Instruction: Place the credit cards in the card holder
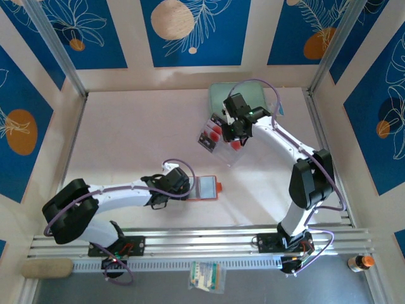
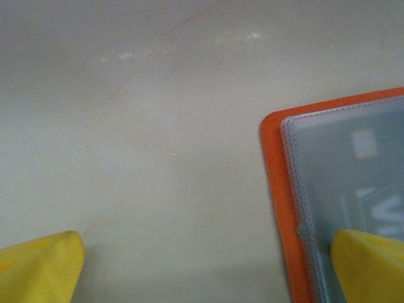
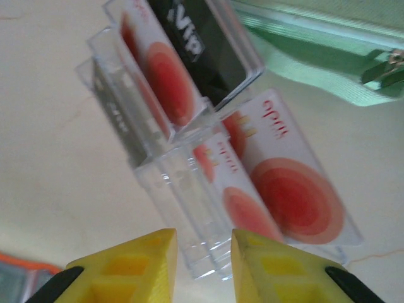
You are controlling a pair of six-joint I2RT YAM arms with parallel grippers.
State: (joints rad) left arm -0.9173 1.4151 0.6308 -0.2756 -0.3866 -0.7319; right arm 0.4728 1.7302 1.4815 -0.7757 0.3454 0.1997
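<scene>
right hand [image 3: 203, 238] is narrowly parted at the clear plastic tray's [image 3: 183, 183] corner, grip unclear; pale red-dot credit cards [image 3: 297, 196] stand in its slots just beyond. closing here may seize the tray, not a card. left hand [image 2: 205, 252] gapes wide over the orange-red folding card holder [image 2: 276, 189] on the table [image 2: 158, 126]

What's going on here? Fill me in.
The left gripper, wide open, has one finger over the orange-red folding card holder, which lies open. The right gripper, fingers narrowly apart, hovers at the clear plastic tray holding the pale red-dotted credit cards. No card is visibly gripped yet.
</scene>
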